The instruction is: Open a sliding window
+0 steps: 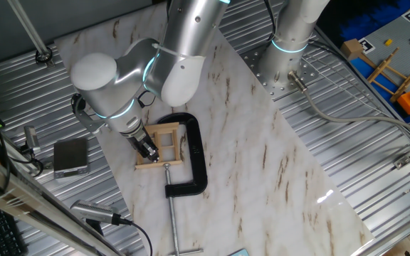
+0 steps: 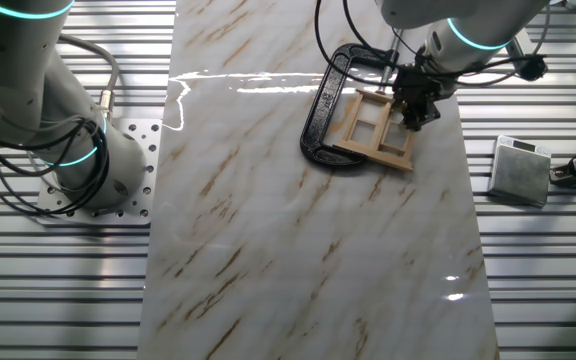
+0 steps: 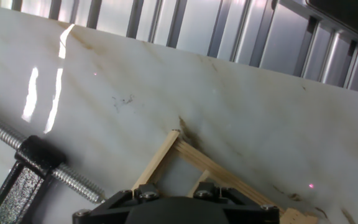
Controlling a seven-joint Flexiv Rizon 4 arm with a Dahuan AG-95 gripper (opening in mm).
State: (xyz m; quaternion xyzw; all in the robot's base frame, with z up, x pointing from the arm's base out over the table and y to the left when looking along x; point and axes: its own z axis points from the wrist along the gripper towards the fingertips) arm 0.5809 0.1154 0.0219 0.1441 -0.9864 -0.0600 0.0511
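Note:
The sliding window [image 1: 164, 146] is a small light wooden frame with thin crossbars, lying flat on the marble board and held in the jaw of a black C-clamp [image 1: 194, 153]. My gripper [image 1: 146, 148] points down onto the window's left part, its black fingers touching or just above the wood. From the other side, the gripper [image 2: 415, 108] is at the window's [image 2: 376, 130] right edge. The hand view shows one corner of the window [image 3: 174, 151] just beyond the gripper's black body [image 3: 173, 208]. The fingertips are hidden, so their spacing cannot be read.
The clamp's screw [image 1: 172, 213] runs toward the board's near edge. A grey box [image 1: 71, 156] lies left of the board on the ribbed metal table. A second arm's base [image 1: 290, 50] stands at the back. A wooden rack toy [image 1: 397, 71] sits far right.

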